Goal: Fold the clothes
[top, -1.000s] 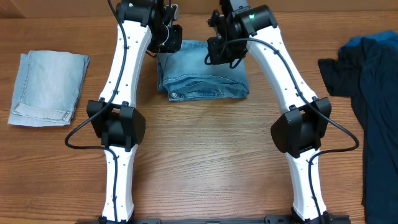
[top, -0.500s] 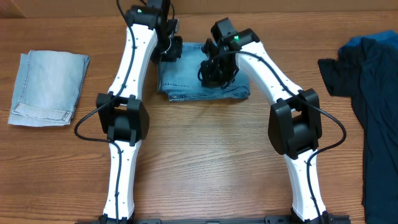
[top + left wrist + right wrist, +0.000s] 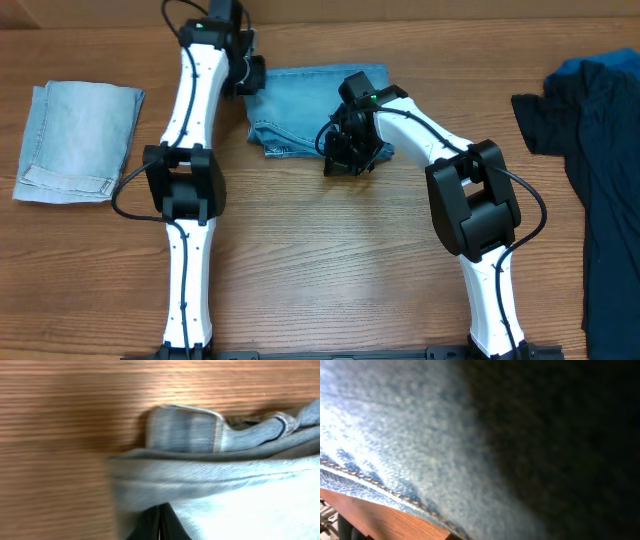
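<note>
The clothes lie in three lots on the wooden table [image 3: 320,250]. Folded light-blue jeans [image 3: 305,105] sit far centre. My left gripper [image 3: 244,76] is at their far left edge. In the left wrist view its dark fingertips [image 3: 160,522] are pressed together against the denim [image 3: 240,485], with nothing seen between them. My right gripper [image 3: 350,152] rests on the jeans' near right edge. Denim with an orange seam [image 3: 420,435] fills the right wrist view and hides its fingers.
A folded pale denim piece [image 3: 78,140] lies at the far left. Dark navy garments [image 3: 590,170] are heaped along the right edge. Both white arms reach from the near edge across the middle of the table.
The right gripper has swept from the jeans' far edge down to their near right edge. The left gripper slid slightly left. The folded jeans now lie a little skewed.
</note>
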You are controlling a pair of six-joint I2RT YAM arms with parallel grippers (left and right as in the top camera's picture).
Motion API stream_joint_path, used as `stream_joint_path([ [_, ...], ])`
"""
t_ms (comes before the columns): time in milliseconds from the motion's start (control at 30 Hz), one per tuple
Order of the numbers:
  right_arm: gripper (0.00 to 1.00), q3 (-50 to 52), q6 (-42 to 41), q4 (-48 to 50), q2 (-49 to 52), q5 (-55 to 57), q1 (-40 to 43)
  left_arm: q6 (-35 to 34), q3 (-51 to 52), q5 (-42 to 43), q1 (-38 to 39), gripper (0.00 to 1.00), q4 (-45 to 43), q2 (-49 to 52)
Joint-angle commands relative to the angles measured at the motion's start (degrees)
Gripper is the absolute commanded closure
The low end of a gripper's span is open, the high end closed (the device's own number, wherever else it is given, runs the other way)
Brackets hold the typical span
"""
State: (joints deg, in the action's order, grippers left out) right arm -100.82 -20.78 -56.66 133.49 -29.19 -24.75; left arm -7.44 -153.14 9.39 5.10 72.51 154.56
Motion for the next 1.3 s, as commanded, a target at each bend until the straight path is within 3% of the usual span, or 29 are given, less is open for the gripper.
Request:
stream_joint_path([
  [0,0.96,0.07,-1.25,-4.42,-0.55,-0.09,0.04,0.90,-9.01,-0.59,-0.39,0.96,4.11,-0.55],
  [100,0.96,-1.49,1.31,-5.51,-4.07,-0.50,-0.35,0.85,-14.67,-0.57,0.24,0.96,6.45,-1.05],
  [200,0.96,-1.64,1.29,-0.28,-8.13,-0.46,-0.55,0.85,-16.31,-0.61,0.70,0.93,6.36,-1.05],
  [500,0.96,-1.53,1.31,22.86,-6.60,0.28,-2.27,1.07,-10.34,-1.03,0.96,0.92,5.35,-0.61],
  [733,0.96,-1.53,3.21,35.08,-2.38,1.03,-5.81,1.03,-4.74,-0.98,0.98,0.92,0.90,-0.17],
  [967,0.96,-1.49,4.24,37.07,3.28,1.03,-9.27,1.01,-3.65,-0.94,1.05,0.91,-1.36,-0.17],
  [1067,0.96,-1.49,0.79,33.29,5.90,0.35,-10.62,1.05,-3.50,-1.01,1.09,0.91,-2.25,-0.17],
  [1267,0.96,-1.49,0.81,31.50,6.80,-0.46,-10.97,-0.28,6.60,-0.90,1.81,0.91,-13.66,-0.15],
])
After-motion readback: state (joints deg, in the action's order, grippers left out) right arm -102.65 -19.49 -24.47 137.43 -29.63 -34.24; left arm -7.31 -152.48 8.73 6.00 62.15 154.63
